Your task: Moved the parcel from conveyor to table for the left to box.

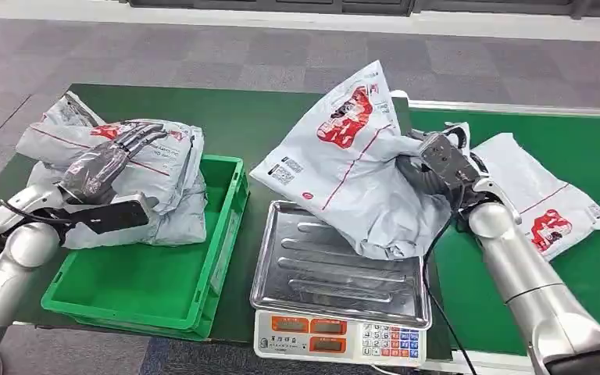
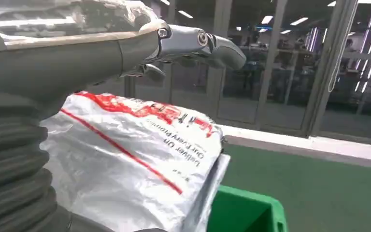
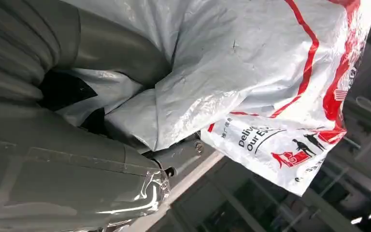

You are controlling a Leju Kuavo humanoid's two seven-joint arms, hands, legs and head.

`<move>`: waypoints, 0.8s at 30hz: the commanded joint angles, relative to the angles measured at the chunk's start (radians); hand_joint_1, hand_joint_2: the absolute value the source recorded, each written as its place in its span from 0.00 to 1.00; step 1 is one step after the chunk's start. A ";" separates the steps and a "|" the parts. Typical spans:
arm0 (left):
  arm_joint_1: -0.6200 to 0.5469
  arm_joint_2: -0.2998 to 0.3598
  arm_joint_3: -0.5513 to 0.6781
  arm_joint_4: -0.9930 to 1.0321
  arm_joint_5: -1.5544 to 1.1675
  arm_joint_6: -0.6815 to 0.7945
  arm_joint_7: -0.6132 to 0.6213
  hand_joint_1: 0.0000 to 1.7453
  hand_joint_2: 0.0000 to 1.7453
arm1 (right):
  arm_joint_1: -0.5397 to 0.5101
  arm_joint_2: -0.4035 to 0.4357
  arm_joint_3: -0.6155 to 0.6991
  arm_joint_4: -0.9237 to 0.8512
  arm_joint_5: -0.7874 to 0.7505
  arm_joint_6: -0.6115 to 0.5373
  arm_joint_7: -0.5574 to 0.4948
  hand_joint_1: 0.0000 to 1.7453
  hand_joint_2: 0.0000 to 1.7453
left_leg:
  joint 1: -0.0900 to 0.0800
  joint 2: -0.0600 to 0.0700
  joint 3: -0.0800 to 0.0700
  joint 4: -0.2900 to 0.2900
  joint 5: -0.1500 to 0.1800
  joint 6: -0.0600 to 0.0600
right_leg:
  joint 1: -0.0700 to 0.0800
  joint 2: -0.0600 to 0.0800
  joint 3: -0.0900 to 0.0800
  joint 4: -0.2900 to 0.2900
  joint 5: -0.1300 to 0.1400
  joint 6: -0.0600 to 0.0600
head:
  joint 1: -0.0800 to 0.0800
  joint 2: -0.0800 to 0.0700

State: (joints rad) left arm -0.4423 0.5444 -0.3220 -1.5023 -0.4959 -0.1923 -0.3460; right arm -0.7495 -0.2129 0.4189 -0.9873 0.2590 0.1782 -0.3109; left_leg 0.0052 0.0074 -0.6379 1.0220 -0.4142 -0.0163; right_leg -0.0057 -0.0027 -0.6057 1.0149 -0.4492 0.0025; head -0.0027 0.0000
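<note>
Head view, right hand (image 1: 437, 168) gripping parcel (image 1: 351, 156), long axis tilted up-left over scale tray (image 1: 320, 273); left hand (image 1: 105, 164) spread

A steel-trayed scale (image 1: 340, 273) with orange displays and a keypad sits at the six o'clock edge of the scene. At nine o'clock from it stands a green crate (image 1: 195, 289). Grey carpet tiles (image 1: 203, 55) stretch toward twelve o'clock.
</note>
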 commanded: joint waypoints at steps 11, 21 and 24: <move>-0.095 -0.031 -0.129 0.129 -0.006 -0.027 0.027 0.00 1.00 | -0.028 0.061 0.219 0.046 -0.048 0.072 -0.006 1.00 1.00 | 0.002 -0.002 0.002 -0.001 0.000 0.000 | 0.000 -0.002 0.002 -0.001 -0.001 0.000 | 0.000 0.000; -0.144 -0.035 -0.157 0.163 -0.012 -0.044 0.040 0.00 1.00 | -0.053 0.073 0.253 0.066 -0.055 0.084 0.003 1.00 1.00 | 0.001 -0.001 0.002 0.000 0.000 0.000 | 0.000 -0.001 0.001 0.000 -0.001 0.000 | 0.000 0.000; -0.170 -0.018 -0.173 0.176 0.005 -0.059 0.046 0.00 1.00 | -0.052 0.061 0.279 0.051 -0.063 0.086 0.013 1.00 1.00 | 0.002 -0.001 0.002 0.000 0.000 0.000 | 0.000 -0.001 0.001 0.000 -0.001 0.000 | 0.000 0.000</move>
State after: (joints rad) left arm -0.4993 0.5322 -0.3895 -1.4275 -0.4986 -0.2171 -0.3212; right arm -0.7434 -0.1522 0.5867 -0.9709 0.2136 0.2499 -0.3201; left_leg 0.0066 0.0076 -0.6377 1.0224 -0.4139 -0.0167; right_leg -0.0057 -0.0027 -0.6060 1.0149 -0.4492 0.0022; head -0.0027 0.0000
